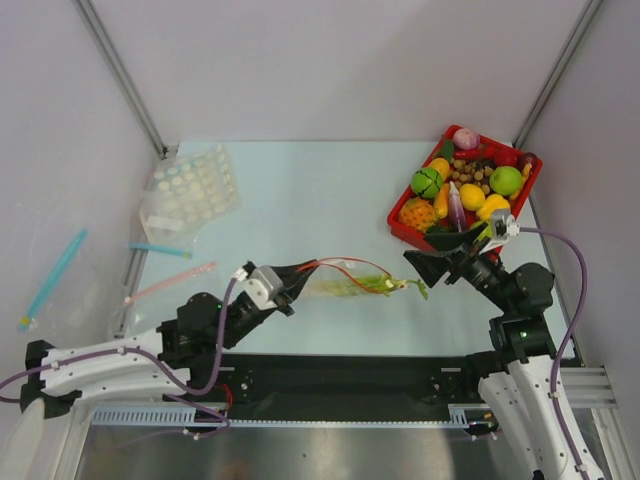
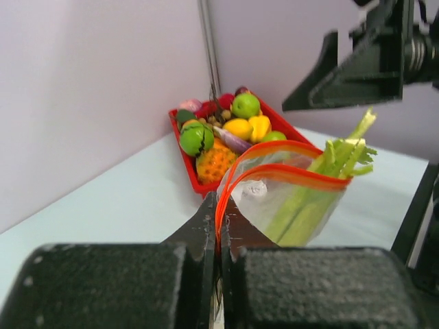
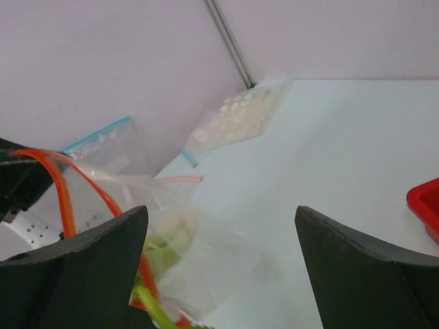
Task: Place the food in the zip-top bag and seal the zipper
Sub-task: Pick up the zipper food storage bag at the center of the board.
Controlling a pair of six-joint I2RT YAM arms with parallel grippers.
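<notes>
The clear zip-top bag (image 1: 340, 282) hangs over the table's middle with its mouth open. My left gripper (image 1: 297, 279) is shut on its red-orange zipper strip (image 2: 221, 216) at the left end. The leek (image 1: 378, 285) lies inside the bag, green leaves (image 2: 357, 140) poking out of the mouth. My right gripper (image 1: 436, 253) is open and empty just right of the leaf tips; the bag (image 3: 206, 253) and leek (image 3: 154, 301) show between its fingers (image 3: 82, 267). A green fruit (image 1: 505, 180) and a purple piece (image 1: 456, 205) lie in the red tray (image 1: 400, 228).
The red tray, far right, holds several toy fruits. A clear bag of pale discs (image 1: 190, 190) lies at the far left, with a blue-strip bag (image 1: 160, 250) and a pink-strip bag (image 1: 170, 283) near it. Frame posts (image 1: 125, 75) stand in the back corners.
</notes>
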